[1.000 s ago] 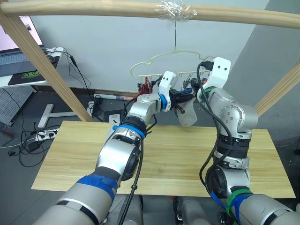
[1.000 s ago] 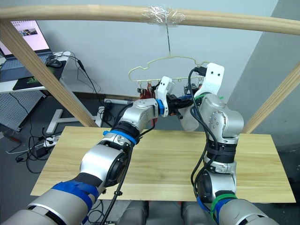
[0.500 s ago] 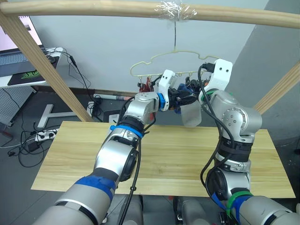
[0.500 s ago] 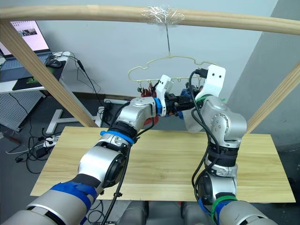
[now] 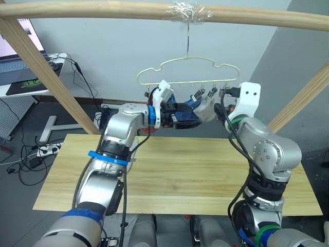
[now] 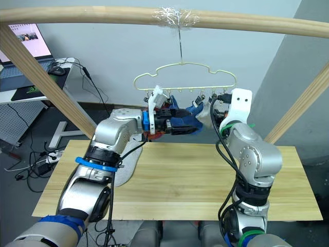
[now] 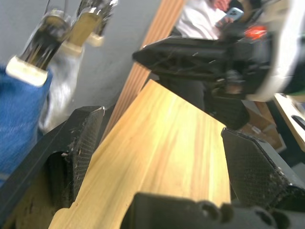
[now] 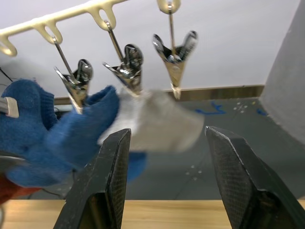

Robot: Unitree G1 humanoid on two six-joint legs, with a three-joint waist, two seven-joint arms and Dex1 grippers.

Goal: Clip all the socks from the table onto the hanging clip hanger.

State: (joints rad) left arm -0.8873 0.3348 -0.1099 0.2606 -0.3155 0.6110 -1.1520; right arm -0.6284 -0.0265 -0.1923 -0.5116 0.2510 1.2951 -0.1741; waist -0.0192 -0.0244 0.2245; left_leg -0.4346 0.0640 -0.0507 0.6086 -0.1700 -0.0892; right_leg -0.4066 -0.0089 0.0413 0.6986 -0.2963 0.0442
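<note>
The clip hanger [image 5: 187,69] hangs by its hook from the wooden pole. Blue socks [image 6: 184,121], a light grey sock [image 5: 206,107] and a rust red sock [image 8: 9,186] hang from its clips. The grey sock [image 8: 157,121] is pinched in a metal clip [image 8: 128,71], beside an empty clip [image 8: 174,57]. My left gripper [image 7: 162,126] is open and empty just below the blue socks. My right gripper [image 8: 167,132] is open a little short of the grey sock. Another light grey sock [image 6: 127,163] lies on the table [image 5: 205,175] under my left arm.
The thick wooden pole [image 5: 103,7] crosses overhead, with slanted wooden posts at the left [image 5: 51,77] and right [image 5: 303,98]. A white desk with a laptop [image 5: 20,72] stands at the back left, with cables on the floor below.
My left gripper has opened and drawn back to the left, away from the clip. The grey sock now hangs from that clip, and the hanger has swung slightly left.
</note>
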